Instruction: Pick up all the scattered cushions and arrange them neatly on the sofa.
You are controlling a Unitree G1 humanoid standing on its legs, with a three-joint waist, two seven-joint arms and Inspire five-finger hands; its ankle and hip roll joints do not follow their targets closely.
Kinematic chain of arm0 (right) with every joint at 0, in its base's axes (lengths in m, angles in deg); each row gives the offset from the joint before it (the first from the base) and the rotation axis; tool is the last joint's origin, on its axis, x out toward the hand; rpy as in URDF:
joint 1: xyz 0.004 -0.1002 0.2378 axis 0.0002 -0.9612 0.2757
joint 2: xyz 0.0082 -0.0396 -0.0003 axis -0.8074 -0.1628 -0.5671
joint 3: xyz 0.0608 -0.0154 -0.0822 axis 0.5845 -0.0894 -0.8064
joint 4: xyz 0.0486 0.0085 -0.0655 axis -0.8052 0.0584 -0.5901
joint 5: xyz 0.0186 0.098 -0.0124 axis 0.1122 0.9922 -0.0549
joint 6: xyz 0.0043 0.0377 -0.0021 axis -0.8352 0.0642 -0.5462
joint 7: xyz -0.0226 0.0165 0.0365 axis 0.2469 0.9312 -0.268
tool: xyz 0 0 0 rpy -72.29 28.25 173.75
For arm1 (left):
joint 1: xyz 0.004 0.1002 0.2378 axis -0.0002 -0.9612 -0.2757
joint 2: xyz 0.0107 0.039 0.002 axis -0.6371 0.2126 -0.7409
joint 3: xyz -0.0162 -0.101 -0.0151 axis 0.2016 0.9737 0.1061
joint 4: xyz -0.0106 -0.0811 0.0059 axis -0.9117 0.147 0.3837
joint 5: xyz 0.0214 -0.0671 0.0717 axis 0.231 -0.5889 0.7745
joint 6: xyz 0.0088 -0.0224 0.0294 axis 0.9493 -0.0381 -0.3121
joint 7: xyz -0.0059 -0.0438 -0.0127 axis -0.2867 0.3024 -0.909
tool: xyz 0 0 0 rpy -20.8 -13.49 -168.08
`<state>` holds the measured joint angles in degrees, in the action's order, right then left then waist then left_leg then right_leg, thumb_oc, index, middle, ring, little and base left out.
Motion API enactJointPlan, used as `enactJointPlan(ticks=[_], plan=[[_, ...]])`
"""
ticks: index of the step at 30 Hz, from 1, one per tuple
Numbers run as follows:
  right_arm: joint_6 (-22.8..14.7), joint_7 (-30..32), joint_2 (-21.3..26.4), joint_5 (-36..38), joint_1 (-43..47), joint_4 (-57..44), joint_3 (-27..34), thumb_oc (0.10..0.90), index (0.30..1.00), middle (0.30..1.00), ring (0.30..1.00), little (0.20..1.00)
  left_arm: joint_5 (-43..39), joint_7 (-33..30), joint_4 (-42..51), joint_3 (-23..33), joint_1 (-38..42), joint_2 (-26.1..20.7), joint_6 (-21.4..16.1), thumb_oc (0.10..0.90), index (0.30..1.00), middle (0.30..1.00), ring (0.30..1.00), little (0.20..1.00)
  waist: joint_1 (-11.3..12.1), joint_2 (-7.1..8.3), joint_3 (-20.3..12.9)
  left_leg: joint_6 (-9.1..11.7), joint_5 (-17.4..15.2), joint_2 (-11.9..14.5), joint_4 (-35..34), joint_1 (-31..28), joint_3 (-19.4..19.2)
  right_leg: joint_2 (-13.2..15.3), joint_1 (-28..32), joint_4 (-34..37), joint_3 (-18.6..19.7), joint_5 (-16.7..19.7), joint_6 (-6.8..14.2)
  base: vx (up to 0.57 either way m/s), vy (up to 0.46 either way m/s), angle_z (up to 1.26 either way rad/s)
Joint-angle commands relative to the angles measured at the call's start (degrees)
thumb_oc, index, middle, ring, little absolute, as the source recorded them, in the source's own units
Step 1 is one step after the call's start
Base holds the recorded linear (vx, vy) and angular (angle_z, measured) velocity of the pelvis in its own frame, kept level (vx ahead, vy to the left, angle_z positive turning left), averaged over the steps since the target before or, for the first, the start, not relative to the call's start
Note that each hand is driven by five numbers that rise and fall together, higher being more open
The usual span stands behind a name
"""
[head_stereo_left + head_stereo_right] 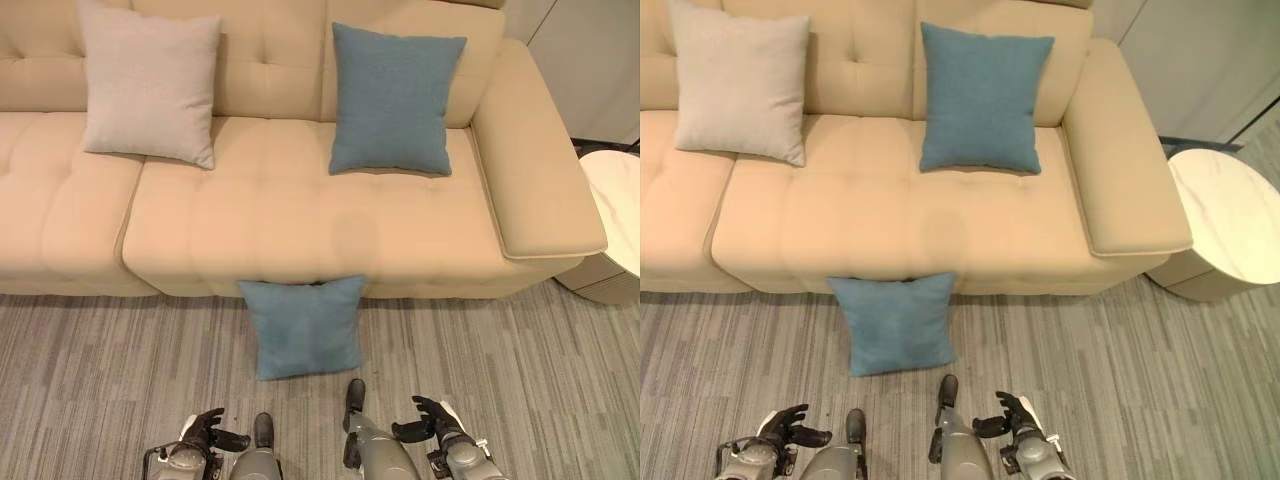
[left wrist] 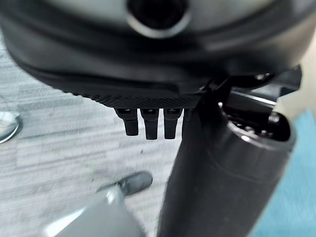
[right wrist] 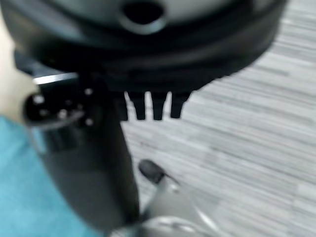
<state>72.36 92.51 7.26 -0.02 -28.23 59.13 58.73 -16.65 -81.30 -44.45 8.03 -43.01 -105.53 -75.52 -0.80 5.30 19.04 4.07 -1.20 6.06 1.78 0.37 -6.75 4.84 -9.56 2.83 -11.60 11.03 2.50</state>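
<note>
Both our hands hang low over the carpet (image 1: pixel 520 380), the left hand (image 1: pixel 205 432) and the right hand (image 1: pixel 437 417), fingers loosely spread and holding nothing. Just ahead, the blue cushion on the floor (image 1: pixel 304 327) leans against the sofa (image 1: pixel 300 220) front. On the seat stand a grey cushion (image 1: pixel 150 85) and another blue cushion (image 1: pixel 392 100), well apart. We judge the best approach is to reach forward with both hands, clasp the fallen cushion by its opposite side edges, lift it clear, then stand it between the two.
</note>
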Motion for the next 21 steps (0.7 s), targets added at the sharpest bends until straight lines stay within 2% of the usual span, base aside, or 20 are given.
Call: enactJointPlan(ticks=[1,2,6,8,10,11,14,16,17,18,21], plan=[[-0.58,0.27,2.42,-0.21,-1.5,-0.63,-1.86,0.8,0.9,0.9,0.9,0.9,0.98,-1.38,0.13,-0.28,0.58,-1.1,-1.11,0.8,0.9,0.9,0.9,0.9,0.11,0.67,-1.09,-2.94,-4.49,-5.79,6.02,5.97,0.95,3.03,-0.89,-7.2,0.02,-9.87,4.65,0.05,-0.111,0.0],[-0.59,0.27,2.43,-0.21,-1.49,-0.62,-1.87,0.8,0.9,0.9,0.9,0.9,0.98,-1.38,0.13,-0.28,0.58,-1.09,-1.11,0.8,0.9,0.9,0.9,0.9,0.07,0.66,-1.11,-2.93,-4.49,-5.79,6.02,6.0,0.99,3.03,-0.91,-7.21,-0.02,-9.89,4.64,0.06,-0.177,0.14],[-1.04,0.45,3.36,0.58,-2.49,-1.61,-1.5,0.8,0.9,0.9,0.9,0.9,0.66,-1.14,0.68,-1.35,0.99,-0.7,-1.27,0.8,0.9,0.9,0.9,0.9,-1.15,-0.33,-0.63,0.11,-4.54,-3.34,9.59,8.06,1.89,1.46,-0.63,-7.69,-0.36,-12.74,2.34,0.08,-0.233,0.33],[-1.05,0.51,3.64,0.71,-2.58,-1.42,-1.4,0.8,0.9,0.9,0.9,0.9,0.4,-1.03,0.92,-1.5,1.09,-0.4,-1.34,0.8,0.9,0.9,0.9,0.9,-1.18,-0.39,-0.18,0.42,-4.51,-2.85,11.82,9.13,1.75,1.25,-0.23,-7.55,-0.62,-13.22,1.77,0.02,-0.127,0.38],[-1.17,1.04,4.39,1.51,-2.13,-0.73,-1.14,0.8,0.9,0.9,0.9,0.9,-0.17,-1.04,1.04,-2.16,1.72,0.42,-1.29,0.8,0.9,0.9,0.9,0.9,-1.07,-0.87,1.58,1.44,-2.11,-1.39,18.78,12.31,2.2,-0.06,1.61,-7.13,-1.14,-14.36,0.08,0.03,-0.21,0.32],[-1.19,1.21,4.48,1.83,-2.18,-0.53,-0.91,0.8,0.9,0.9,0.9,0.9,-0.23,-1.07,1.15,-2.43,1.86,0.66,-1.3,0.8,0.9,0.9,0.9,0.9,-1.14,-0.83,1.73,1.3,-1.76,-0.95,19.16,12.94,1.85,-0.33,2.26,-6.72,-1.32,-14.76,-0.21,0.06,-0.202,0.38],[-1.1,1.45,4.56,2.35,-2.2,-0.23,-0.83,0.8,0.9,0.9,0.9,0.9,-0.33,-1.17,1.36,-2.72,1.74,0.92,-1.27,0.8,0.9,0.9,0.9,0.9,-1.04,-0.81,1.7,0.63,-1.97,-1.15,16.78,14.18,1.32,-0.85,3.07,-6.25,-1.25,-15.33,-0.28,0.08,-0.052,0.29],[-1.12,1.63,4.44,2.3,-2.46,0.34,-0.85,0.8,0.9,0.9,0.9,0.9,-0.21,-0.99,1.45,-2.81,1.2,1.02,-1.27,0.8,0.9,0.9,0.9,0.9,-0.41,-1.21,1.07,0.66,0.69,-1.76,10.84,15.22,1.89,-1.99,4.01,-5.76,-0.81,-16.05,0.0,0.16,-0.01,0.0],[-1.12,1.63,4.44,2.3,-2.46,0.34,-0.85,0.8,0.9,0.9,0.9,0.9,-0.21,-0.99,1.46,-2.81,1.19,1.01,-1.27,0.8,0.9,0.9,0.9,0.9,-0.4,-1.19,1.08,0.66,0.72,-1.78,10.77,15.17,1.87,-1.97,4.03,-5.76,-0.8,-16.06,0.0,0.16,0.04,-0.47],[-1.14,1.81,4.36,2.18,-2.41,0.51,-1.1,0.8,0.9,0.9,0.9,0.9,-0.76,-0.87,1.85,-2.75,0.72,0.85,-1.31,0.8,0.9,0.9,0.9,0.9,0.46,-1.79,0.76,0.98,3.67,-1.94,7.42,16.93,3.25,-3.15,4.79,-5.81,0.01,-16.97,0.05,0.18,0.078,-0.67],[-1.3,1.56,3.98,1.63,-2.76,0.02,-1.26,0.8,0.9,0.9,0.9,0.9,-0.92,-0.77,1.51,-2.11,-0.28,0.86,-1.22,0.8,0.9,0.9,0.9,0.9,0.61,-2.14,0.21,0.47,4.01,-1.96,4.41,14.97,3.74,-3.88,5.38,-7.26,1.57,-18.06,0.48,0.15,0.119,0.06]])
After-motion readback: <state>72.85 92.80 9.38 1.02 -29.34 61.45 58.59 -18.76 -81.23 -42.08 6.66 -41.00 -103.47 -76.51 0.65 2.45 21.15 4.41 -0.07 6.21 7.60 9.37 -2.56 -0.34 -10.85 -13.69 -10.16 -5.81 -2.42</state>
